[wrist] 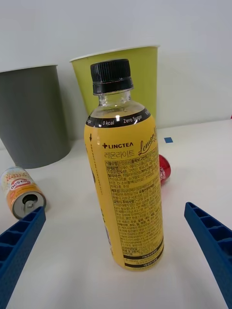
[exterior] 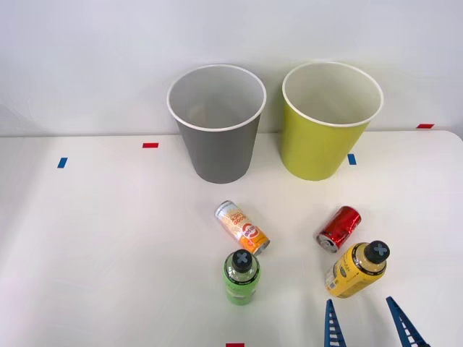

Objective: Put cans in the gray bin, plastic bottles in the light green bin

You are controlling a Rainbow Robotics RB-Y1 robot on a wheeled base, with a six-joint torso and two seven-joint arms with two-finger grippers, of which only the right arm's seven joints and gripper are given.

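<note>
- White table (exterior: 87, 238) w/ plain wall behind is carrying everything; nothing's sorted yet, judging by what's lying out.
- Gray bin (exterior: 217, 126) & light green bin (exterior: 329, 123) are standing at the back, side by side.
- Yellow bottle (wrist: 123, 169) & green bottle (exterior: 241, 277) are standing upright, waiting for the green bin.
- Orange-white can (exterior: 242, 227) & red can (exterior: 338, 228) are lying on their sides, apart.
- Right gripper (exterior: 365, 322) is hovering spread wide, holding nothing, fingers (wrist: 210, 236) just short of the yellow bottle – prob. 1st pick.
</note>
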